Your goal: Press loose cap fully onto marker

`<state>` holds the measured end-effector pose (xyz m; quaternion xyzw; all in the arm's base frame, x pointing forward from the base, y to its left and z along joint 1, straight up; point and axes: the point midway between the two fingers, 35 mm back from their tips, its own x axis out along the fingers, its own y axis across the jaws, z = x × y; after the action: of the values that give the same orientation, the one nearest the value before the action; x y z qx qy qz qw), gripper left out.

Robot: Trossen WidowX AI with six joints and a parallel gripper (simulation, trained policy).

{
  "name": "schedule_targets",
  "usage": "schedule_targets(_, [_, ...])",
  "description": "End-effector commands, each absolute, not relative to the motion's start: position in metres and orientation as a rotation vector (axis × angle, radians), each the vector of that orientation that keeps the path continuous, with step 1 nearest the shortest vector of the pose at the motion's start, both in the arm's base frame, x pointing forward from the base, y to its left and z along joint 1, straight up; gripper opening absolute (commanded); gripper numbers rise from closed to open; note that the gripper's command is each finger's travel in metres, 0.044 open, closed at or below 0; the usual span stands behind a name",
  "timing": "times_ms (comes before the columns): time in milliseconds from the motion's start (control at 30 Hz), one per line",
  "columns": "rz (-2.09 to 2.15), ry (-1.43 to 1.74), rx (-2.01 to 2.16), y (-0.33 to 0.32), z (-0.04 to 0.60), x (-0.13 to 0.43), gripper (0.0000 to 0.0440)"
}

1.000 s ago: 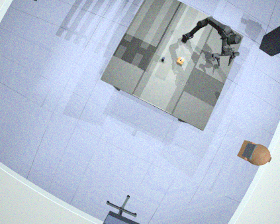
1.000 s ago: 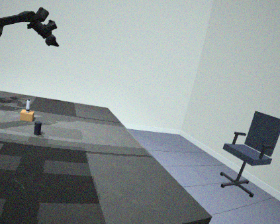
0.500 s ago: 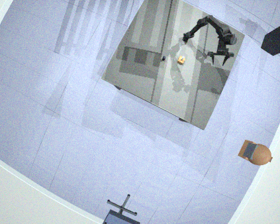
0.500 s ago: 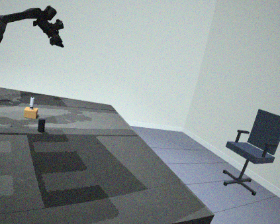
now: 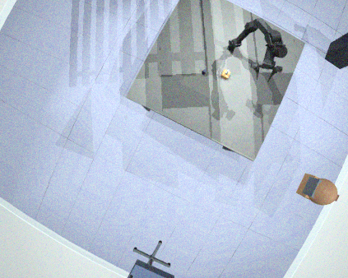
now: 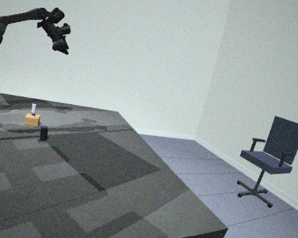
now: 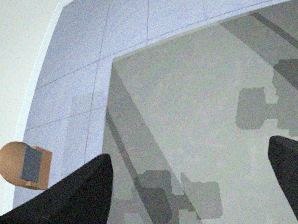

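Note:
A white marker (image 6: 34,108) (image 5: 227,71) stands upright in the orange holder block (image 6: 32,120) (image 5: 225,76) on the table (image 5: 186,117) (image 6: 131,197) (image 7: 195,85). Its upper end is bare. The dark cap (image 6: 44,134) (image 5: 204,71) stands upright on the table, apart from the block. My gripper (image 7: 193,156) (image 5: 263,77) is open and empty, the fingers wide apart. In the exterior view the gripper (image 6: 67,53) hangs high above the table, tilted downward. Marker, block and cap are outside the wrist view.
A blue-grey office chair (image 6: 272,160) (image 5: 150,272) stands on the floor beyond the table. A brown rounded object (image 5: 322,192) (image 7: 11,162) and a black box (image 5: 345,48) are off the table. Arm shadows fall on the table.

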<state>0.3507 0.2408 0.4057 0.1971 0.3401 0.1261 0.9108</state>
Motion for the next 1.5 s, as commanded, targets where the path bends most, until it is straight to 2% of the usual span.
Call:
schedule_targets(0, [0.233,0.724,0.422,0.232,0.401,0.353,0.0341])
schedule_targets(1467, [-0.171,0.968,0.585,0.104,0.337,0.379,0.0337])
